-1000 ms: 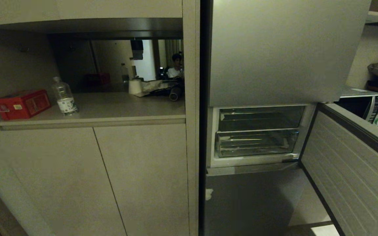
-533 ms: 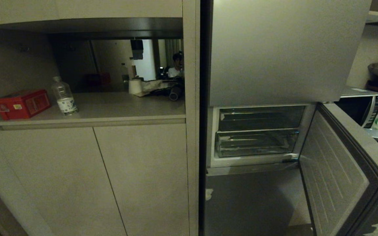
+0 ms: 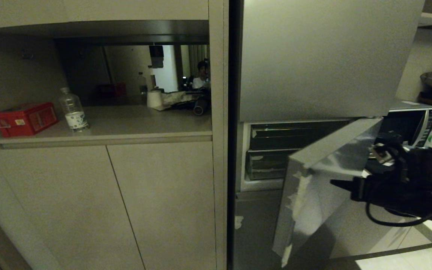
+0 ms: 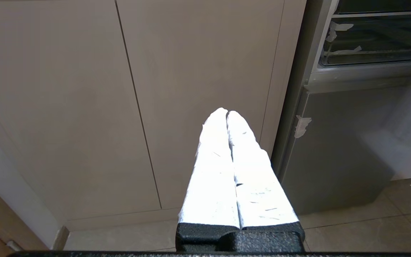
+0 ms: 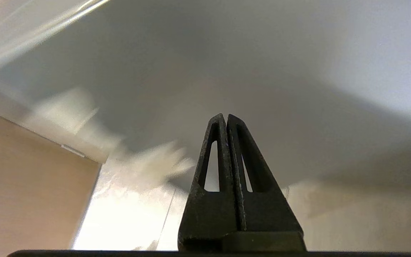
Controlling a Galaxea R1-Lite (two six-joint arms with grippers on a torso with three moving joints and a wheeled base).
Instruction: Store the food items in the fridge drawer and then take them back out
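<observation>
2 right gripper (image 3: 334, 183) fingers (image 5: 216, 157) are being pressed together against the half-open fridge door (image 3: 324, 195) front; left gripper (image 4: 227, 113) fingers are together in free air.

The right gripper (image 3: 336, 183) is pointing at the half-open fridge door (image 3: 324, 180), fingers together. A red box (image 3: 24, 119) and a bottle (image 3: 72, 110) are sitting on the shelf (image 3: 133, 123).

Camera layout: head high, both wrists low.
Head looks down at cabinets (image 3: 126, 202) and fridge drawer (image 3: 324, 187); left wrist faces both (image 4: 66, 107) from low; right wrist sits close against the fridge door's grey front (image 5: 227, 64).
</observation>
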